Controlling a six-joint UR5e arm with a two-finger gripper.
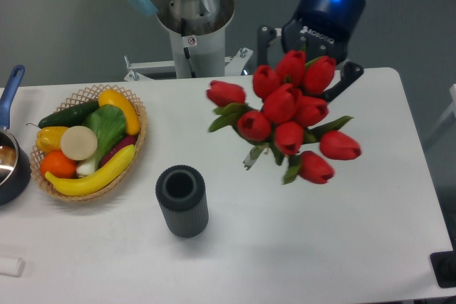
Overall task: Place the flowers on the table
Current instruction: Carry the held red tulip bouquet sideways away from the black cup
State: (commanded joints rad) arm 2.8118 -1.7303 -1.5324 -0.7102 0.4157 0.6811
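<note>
Nearest the camera, well forward of the gripper (306, 62) and off to its side, a dark ribbed cylindrical vase (182, 201) stands upright with its mouth empty, apart from everything else. Beyond it, further out to that same side, a wicker basket (135, 149) holds vegetables and a banana, and a dark pot with a blue handle (10, 151) sits at the picture's edge; both are well apart from the gripper.

Closer in, the flowers (288, 122) hang directly in front of the gripper, blooms fanned toward the camera and leaves drooping beneath them. They appear to be carried above the table (370, 247) rather than resting on it, though the overhead angle makes their height hard to judge. One black finger shows just beside the blooms on each side, which suggests the jaws are pinching the tied stems hidden behind the heads; that grip would keep the blooms uncrushed.

Below and forward of the gripper lies a broad bare stretch of tabletop, running to the rounded far corner and the side edge. Lowering there looks safest, keeping away from the vase and that edge
</note>
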